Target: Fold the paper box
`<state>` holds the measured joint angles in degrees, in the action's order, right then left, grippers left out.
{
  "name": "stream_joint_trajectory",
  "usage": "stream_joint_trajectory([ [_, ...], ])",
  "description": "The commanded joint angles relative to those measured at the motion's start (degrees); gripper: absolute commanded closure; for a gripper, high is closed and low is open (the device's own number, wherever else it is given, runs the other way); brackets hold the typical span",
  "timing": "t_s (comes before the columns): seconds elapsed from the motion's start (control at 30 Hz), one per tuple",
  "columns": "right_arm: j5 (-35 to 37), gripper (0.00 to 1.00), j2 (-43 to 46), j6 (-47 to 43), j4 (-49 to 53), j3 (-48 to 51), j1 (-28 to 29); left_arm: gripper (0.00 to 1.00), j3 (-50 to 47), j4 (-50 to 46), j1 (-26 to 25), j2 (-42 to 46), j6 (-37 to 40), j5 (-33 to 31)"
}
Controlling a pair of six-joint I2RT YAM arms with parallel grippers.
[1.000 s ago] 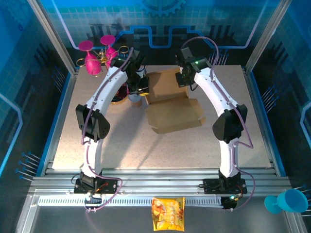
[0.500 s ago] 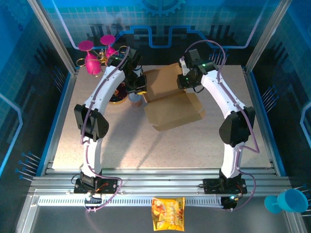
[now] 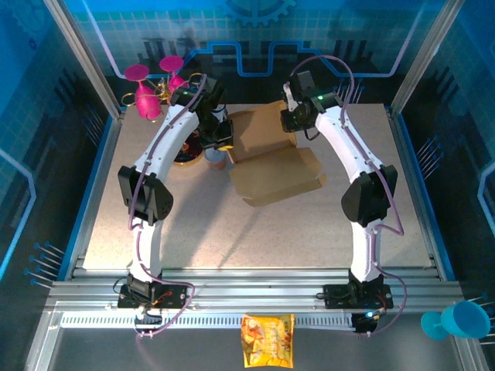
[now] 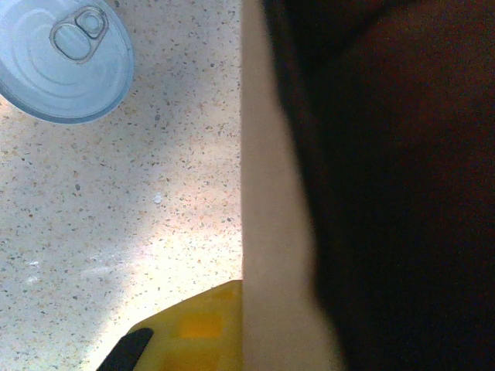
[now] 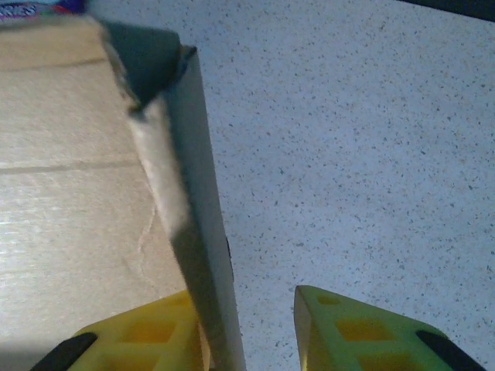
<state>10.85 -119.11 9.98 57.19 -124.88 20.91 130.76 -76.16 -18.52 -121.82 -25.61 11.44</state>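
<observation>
The paper box (image 3: 274, 166) is a brown cardboard sheet, partly folded, lying at the middle back of the table. Its rear panel stands up between the two arms. My left gripper (image 3: 220, 141) is at the box's left rear edge. In the left wrist view a cardboard edge (image 4: 274, 232) runs straight up beside my yellow finger (image 4: 193, 332), pinched shut. My right gripper (image 3: 292, 122) is at the right rear corner. Its jaws (image 5: 241, 300) stand open around an upright box wall (image 5: 193, 193), which leans on the left finger with a gap to the right one.
A blue can with a pull tab (image 4: 62, 58) stands just left of the box beside my left gripper. Pink goblets (image 3: 151, 89) sit at the back left corner. A yellow snack bag (image 3: 267, 340) and a blue cup (image 3: 456, 321) lie off the table in front.
My right gripper has opened off the box wall and drawn slightly toward the back. The box's front panel has shifted a little left. The left gripper stays shut in place.
</observation>
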Motion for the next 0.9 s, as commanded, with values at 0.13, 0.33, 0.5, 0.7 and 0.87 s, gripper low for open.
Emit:
stream_joint_trajectory([
  [0.13, 4.17, 0.73, -0.90, -0.50, 0.58, 0.30, 1.24, 1.00, 1.84, -1.44, 0.42, 0.44, -0.24, 1.52],
  [0.33, 6.69, 0.73, -2.74, 0.23, 2.22, -1.18, 2.08, 1.00, 1.86, -1.49, 0.42, 0.54, -0.23, 1.61],
  [0.5, 8.31, 0.73, -2.80, 0.86, 2.14, 0.31, 2.13, 1.00, 1.71, -1.45, 0.42, 0.65, -0.30, 1.66],
  [0.7, 12.40, 0.94, -1.85, 1.31, 3.22, 0.34, 2.25, 1.00, 1.26, -1.27, 0.48, 0.71, -0.15, 1.52],
  [0.87, 18.54, 1.00, -1.51, 2.99, 7.89, -1.15, 2.70, 1.00, 0.81, -1.27, 0.51, 0.65, -0.15, 0.88],
])
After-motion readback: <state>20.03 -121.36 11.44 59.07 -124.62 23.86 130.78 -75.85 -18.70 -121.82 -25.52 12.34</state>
